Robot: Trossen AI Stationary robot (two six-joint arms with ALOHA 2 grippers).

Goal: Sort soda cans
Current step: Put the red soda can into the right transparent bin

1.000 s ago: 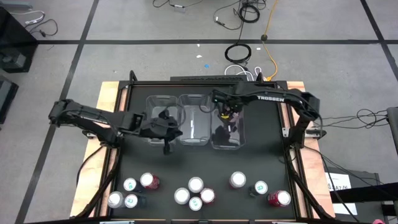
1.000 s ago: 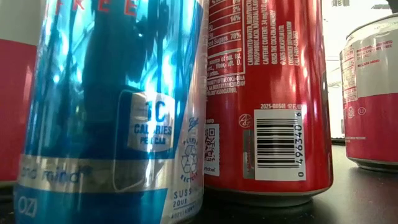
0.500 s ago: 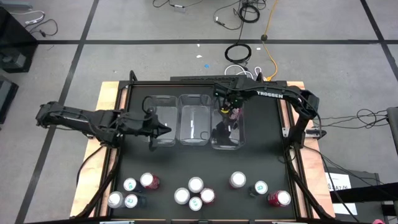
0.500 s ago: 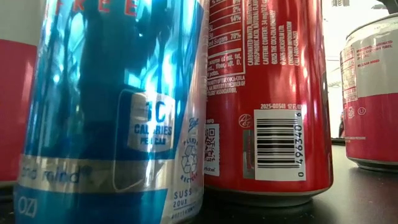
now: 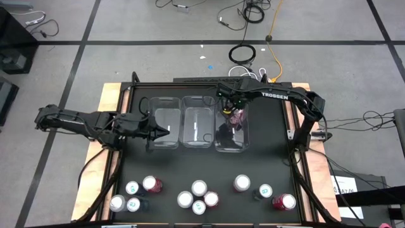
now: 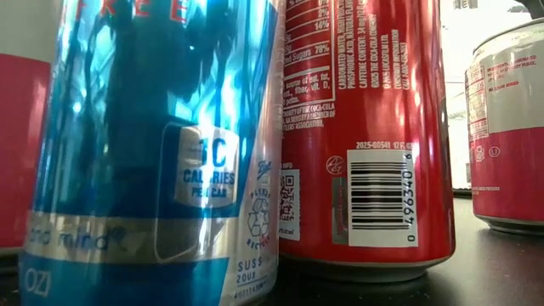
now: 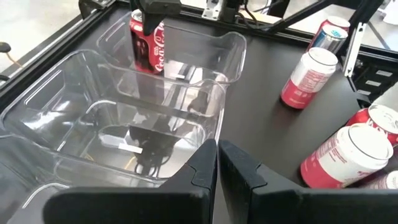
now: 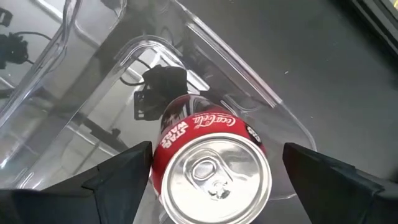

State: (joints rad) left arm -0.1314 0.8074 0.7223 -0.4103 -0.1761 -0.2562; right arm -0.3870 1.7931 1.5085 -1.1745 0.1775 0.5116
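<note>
Upright red can (image 8: pixel 208 158) in right bin (image 5: pixel 240 142), top up; right tool (image 8: pixel 214 168) released.

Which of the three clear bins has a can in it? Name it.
The right-hand bin, under the right gripper: a red cola can stands in it between open fingers. The middle bin and left bin look empty.

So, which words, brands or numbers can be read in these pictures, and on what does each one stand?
"TROSSEN": on the right arm.
"Coca-Cola" and "STAR WARS": on the red can in the right-hand clear bin.
"Coca-Cola": same can, seen from the left wrist.
"CALORIES": on the blue can.
"0 496340": under the barcode on the red can beside it.
That can's nutrition text is partly readable.
</note>
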